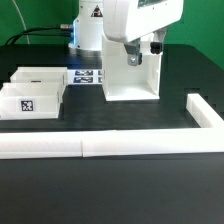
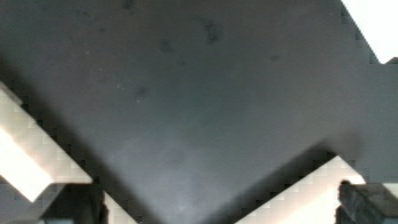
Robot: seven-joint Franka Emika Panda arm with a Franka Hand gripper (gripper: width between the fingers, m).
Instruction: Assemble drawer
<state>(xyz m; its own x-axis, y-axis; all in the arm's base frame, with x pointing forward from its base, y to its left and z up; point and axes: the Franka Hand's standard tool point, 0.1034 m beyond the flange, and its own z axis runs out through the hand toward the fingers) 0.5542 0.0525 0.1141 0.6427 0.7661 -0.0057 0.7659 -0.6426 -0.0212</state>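
The large white open-fronted housing stands upright at the middle right of the black table. Two smaller white trays lie at the exterior view's left: the rear tray and the front tray, which has a black-and-white tag on its face. My gripper hangs right at the housing's top, partly in front of it. In the wrist view the gripper is open; its dark fingertips stand far apart, with nothing held. White plastic edges frame a dark surface there.
The long low white border rail runs along the front and turns back at the exterior view's right. The marker board lies flat between the rear tray and the housing, next to the robot's base.
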